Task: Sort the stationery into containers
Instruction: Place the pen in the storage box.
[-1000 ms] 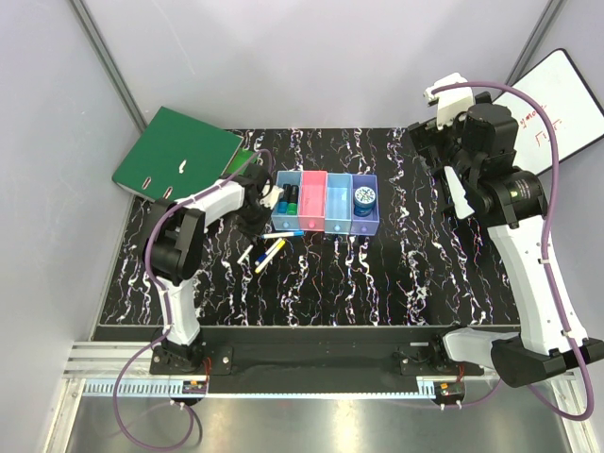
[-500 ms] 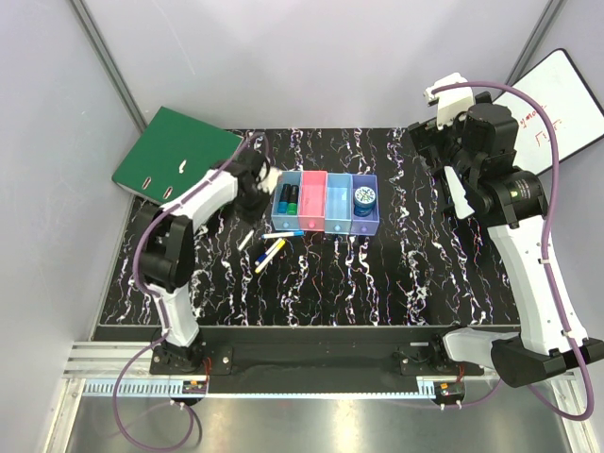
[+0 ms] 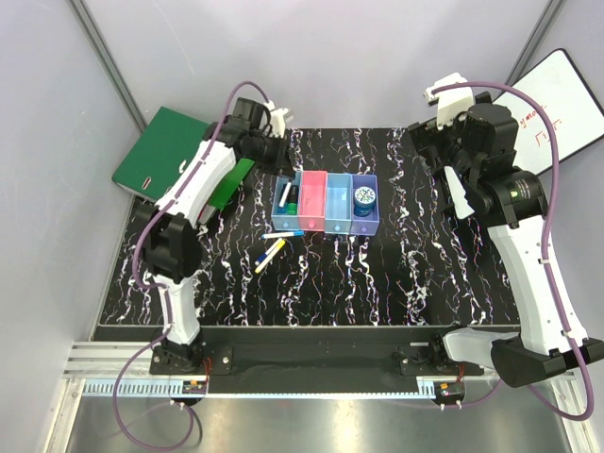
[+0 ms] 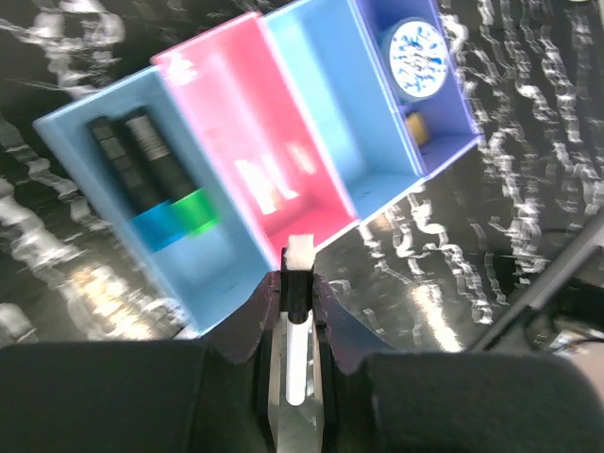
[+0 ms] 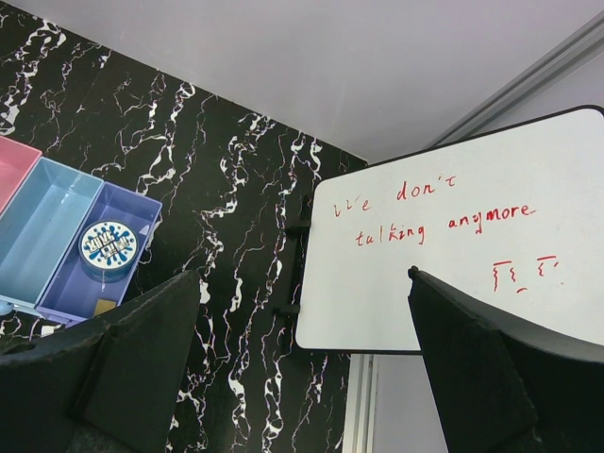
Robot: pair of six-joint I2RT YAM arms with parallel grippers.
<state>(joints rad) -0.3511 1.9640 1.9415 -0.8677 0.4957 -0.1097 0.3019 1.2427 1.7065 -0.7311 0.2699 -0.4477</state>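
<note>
My left pincer point(image 4: 298, 283) is nearly shut on a white pen point(image 4: 298, 368). The pen's tip pokes out at the lower edge of the bins point(image 4: 283, 113), mid frame. I think the pen is light, hard and smooth, so it could slip; its middle is the best place to squeeze. My right pincer point(image 5: 302, 311) is wide open and holds nothing. More pens point(image 3: 271, 249) lie on the counter point(image 3: 396, 274) just below the bins

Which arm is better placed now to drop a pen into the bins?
Left. The left gripper holds a white pen over the bins; the right gripper is open, empty and far off to the side.
</note>
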